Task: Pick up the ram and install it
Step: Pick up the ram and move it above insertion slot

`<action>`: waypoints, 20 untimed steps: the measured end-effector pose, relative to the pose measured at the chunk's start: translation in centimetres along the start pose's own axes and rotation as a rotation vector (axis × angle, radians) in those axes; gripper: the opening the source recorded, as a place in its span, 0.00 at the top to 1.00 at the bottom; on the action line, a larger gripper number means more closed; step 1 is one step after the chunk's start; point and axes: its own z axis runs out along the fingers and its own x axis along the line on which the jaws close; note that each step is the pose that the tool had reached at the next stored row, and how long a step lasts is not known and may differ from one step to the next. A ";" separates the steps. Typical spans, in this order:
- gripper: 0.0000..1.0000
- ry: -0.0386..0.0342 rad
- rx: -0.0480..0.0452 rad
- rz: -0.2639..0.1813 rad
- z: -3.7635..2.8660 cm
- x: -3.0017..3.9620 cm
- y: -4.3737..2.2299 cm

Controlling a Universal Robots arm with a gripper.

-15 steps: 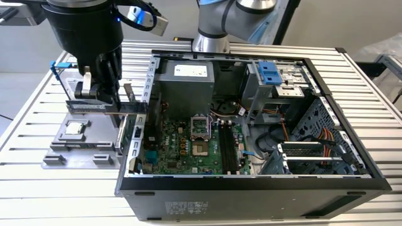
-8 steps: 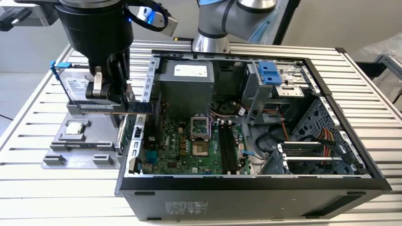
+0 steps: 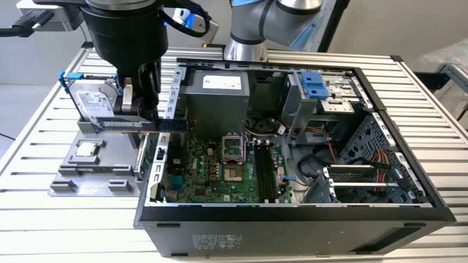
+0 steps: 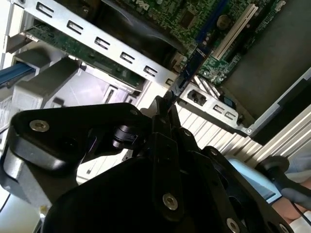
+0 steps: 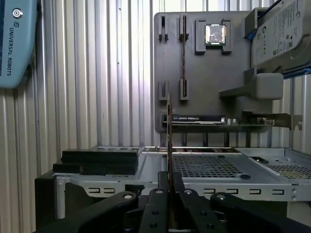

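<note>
Closest to the lens in both wrist views, the gripper (image 5: 169, 191) has its black fingers (image 5: 156, 206) pinched on the ram (image 5: 169, 136), which stands edge-on between them as a thin dark line. In the exterior view the stick hangs level under the gripper, clear of the grey holder (image 3: 87, 183). One end points back over the hard drive (image 3: 93, 101) and processor (image 3: 87, 148); the other reaches past the side wall of the computer case (image 3: 292, 216).

The black memory slots (image 3: 264, 172) lie lower than the gripper and well off towards the exterior view's right. They seem to run crosswise to the stick. Carrying it well, I judge, means a firm central pinch, no brushing the metal wall, and squaring the stick's length with a slot.
</note>
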 end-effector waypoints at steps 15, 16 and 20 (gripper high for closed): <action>1.00 -0.0001 0.0000 0.000 -0.05 -0.07 -2.78; 1.00 0.0000 0.0000 0.000 -0.06 -0.07 -2.99; 1.00 -0.0001 0.0000 0.000 -0.08 -0.09 -3.89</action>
